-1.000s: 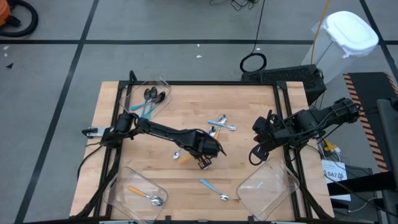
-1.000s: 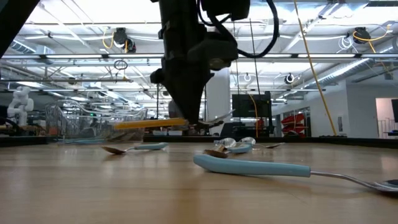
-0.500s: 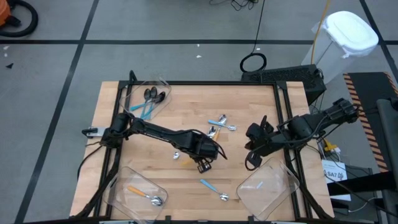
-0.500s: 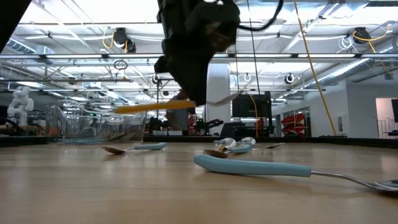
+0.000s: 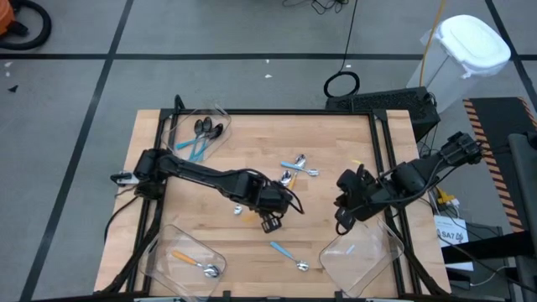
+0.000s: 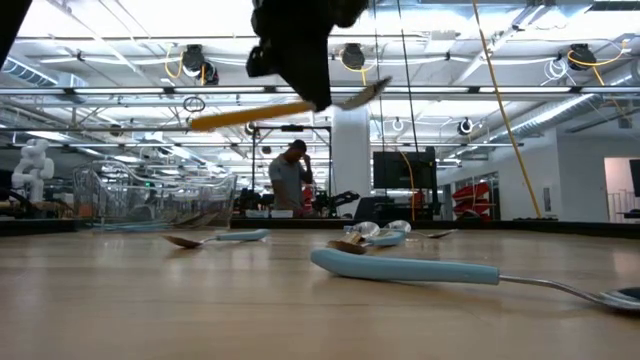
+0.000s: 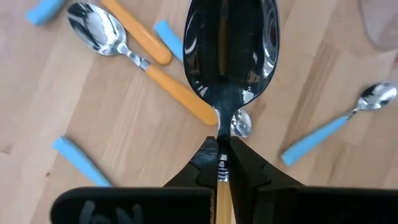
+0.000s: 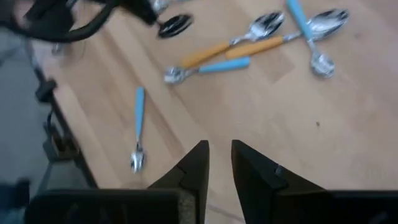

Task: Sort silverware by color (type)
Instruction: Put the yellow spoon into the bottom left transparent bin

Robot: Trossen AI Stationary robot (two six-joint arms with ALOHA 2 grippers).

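While the wooden worktop (image 5: 336,134) carries scattered spoons, the left claw (image 5: 270,221) hangs above its middle, clenched on an orange-handled spoon (image 6: 285,108) lifted clear of the wood. Near the right edge, the right claw (image 8: 215,163) hovers with fingers slightly parted, empty.

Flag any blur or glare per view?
Right wrist view: motion-smeared, spoons soft. Left wrist view: sharp, ceiling lights mirrored in the held spoon. Low view: bright ceiling lights; the near blue-handled spoon out of focus. High view: even and crisp.

Probably a robotics lab: concrete floor (image 5: 252,33), ceiling lights (image 6: 195,60), monitors (image 6: 400,170).
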